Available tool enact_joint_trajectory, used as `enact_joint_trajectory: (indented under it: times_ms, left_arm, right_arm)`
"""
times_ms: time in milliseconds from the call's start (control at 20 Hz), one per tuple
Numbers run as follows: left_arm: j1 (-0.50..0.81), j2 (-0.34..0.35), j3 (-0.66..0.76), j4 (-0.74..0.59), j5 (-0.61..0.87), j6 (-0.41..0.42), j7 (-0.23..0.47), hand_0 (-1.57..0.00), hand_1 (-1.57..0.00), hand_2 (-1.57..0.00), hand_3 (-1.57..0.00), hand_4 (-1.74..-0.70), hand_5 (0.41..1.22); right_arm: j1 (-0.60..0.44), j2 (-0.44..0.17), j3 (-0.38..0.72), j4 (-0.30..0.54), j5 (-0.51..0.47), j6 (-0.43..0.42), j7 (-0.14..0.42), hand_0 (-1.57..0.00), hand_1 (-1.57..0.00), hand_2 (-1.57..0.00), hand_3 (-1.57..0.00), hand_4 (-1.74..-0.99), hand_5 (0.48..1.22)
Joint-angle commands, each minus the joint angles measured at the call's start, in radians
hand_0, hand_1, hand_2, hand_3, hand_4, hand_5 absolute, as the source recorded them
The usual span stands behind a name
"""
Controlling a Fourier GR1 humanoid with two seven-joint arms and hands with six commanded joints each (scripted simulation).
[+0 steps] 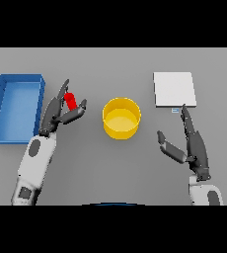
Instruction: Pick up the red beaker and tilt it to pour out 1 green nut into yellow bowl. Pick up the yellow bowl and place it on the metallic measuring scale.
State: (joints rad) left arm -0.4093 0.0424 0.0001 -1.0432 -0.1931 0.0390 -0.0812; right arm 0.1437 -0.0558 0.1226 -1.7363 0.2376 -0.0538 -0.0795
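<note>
The red beaker [70, 100] stands left of centre, small and partly hidden behind my left hand [56, 112]. It sits in the gap between that hand's straight fingers and its thumb, and the hand looks open around it. No green nut shows. The yellow bowl [121, 117] rests upright at the middle of the table, right of the beaker. The metallic measuring scale [173, 89] is a pale square plate at the back right. My right hand [192, 143] lies open in front of the scale, fingertips pointing toward its near edge.
A blue tray [2, 106] with raised walls stands at the far left, just beyond my left hand. The grey table [115, 168] stretches between both arms.
</note>
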Motion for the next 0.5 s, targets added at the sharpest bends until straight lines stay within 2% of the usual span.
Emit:
enact_joint_trajectory:
  times_ms: [0,250,300,350,400,450]
  left_arm:
    - [-0.010,-0.005,0.004,0.014,0.005,-0.003,-0.010,0.00,0.00,0.00,0.00,-1.30,0.686]
    - [-0.056,-0.021,0.034,0.078,0.029,0.004,-0.050,0.00,0.00,0.00,0.00,-1.35,0.704]
    - [-0.056,-0.032,0.043,0.087,0.040,0.007,-0.069,0.00,-0.03,-0.07,-0.03,-1.38,0.724]
    - [-0.070,-0.042,0.054,0.103,0.048,0.017,-0.078,-0.12,-0.15,-0.18,-0.12,-1.41,0.750]
    - [-0.076,-0.044,0.065,0.106,0.060,0.018,-0.075,-0.29,-0.33,-0.36,-0.29,-1.45,0.783]
    - [-0.080,-0.039,0.070,0.111,0.057,0.029,-0.056,-0.44,-0.48,-0.52,-0.55,-1.45,0.871]
  right_arm:
    - [0.003,0.000,0.001,-0.004,-0.001,0.002,0.002,0.00,0.00,0.00,0.00,-1.268,0.639]
    - [-0.005,-0.011,-0.005,-0.003,0.005,-0.001,0.004,0.00,0.00,0.00,0.00,-1.261,0.641]
    - [0.001,-0.013,-0.006,-0.001,0.006,-0.001,0.001,0.00,0.00,0.00,0.00,-1.259,0.642]
    - [0.005,-0.010,-0.002,0.003,0.010,-0.001,0.004,0.00,0.00,0.00,0.00,-1.260,0.642]
    - [0.004,0.000,0.008,0.002,0.021,-0.008,0.001,0.00,0.00,0.00,0.00,-1.258,0.644]
    - [0.006,0.001,0.009,0.003,0.027,-0.012,0.002,0.00,0.00,0.00,0.00,-1.257,0.645]
